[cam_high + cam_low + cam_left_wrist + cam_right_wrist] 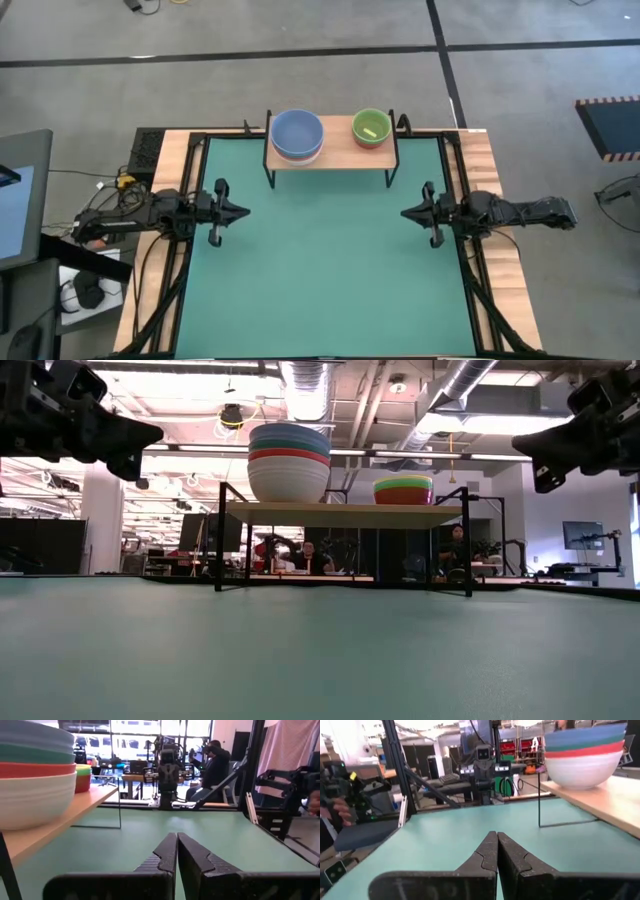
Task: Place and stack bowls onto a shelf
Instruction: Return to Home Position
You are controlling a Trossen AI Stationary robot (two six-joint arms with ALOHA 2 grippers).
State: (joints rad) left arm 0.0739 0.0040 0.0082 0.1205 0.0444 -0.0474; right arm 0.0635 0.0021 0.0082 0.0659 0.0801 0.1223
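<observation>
From above, we've got the shelf standing at the far edge of the green mat, right in the middle of the counter. On its left half sits the large stack, with a pale blue bowl on top. On its right half sits the small stack, with a green bowl on top. The left arm lies at the mat's left edge and the right arm at its right edge. They point at each other, well apart from the shelf. The left jaws and right jaws both taper to a closed point, holding nothing.

Down at counter level, we see the large stack in full: white at the bottom, then red, dark teal, and pale blue up top. The small stack shows red below and yellow-green and green above. Both rest on the shelf's wood top. The arms hang high at the upper corners, clear of the mat.

Through the left wrist, we see the left jaws pressed together, empty. The large stack is close by on the shelf, and the small stack is just behind it.

Through the right wrist it's the same: the right jaws are shut tight on nothing, above bare mat, with the large stack on the shelf off to one side.
</observation>
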